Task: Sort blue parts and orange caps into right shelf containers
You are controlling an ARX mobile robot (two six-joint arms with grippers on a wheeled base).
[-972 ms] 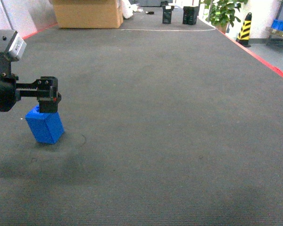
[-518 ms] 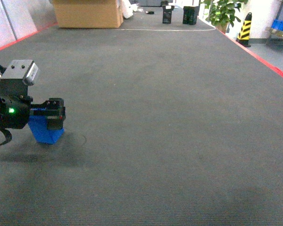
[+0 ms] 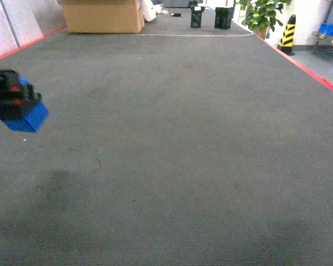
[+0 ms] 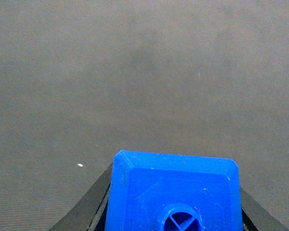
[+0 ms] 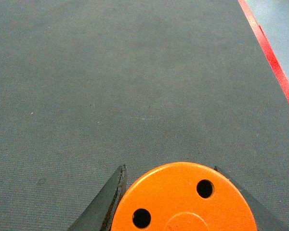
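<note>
At far left of the head view, the left gripper clamps a blue part clear above the grey carpet. Right gripper grips an orange cap between its jaws, over carpet beside a red line.

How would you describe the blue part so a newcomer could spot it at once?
Start from the wide dark grey mat and go to its far left edge in the head view. There the left gripper holds the blue part tilted and off the mat. It is the only bright blue block on the mat, and the left wrist view shows a round hole in its top face.
</note>
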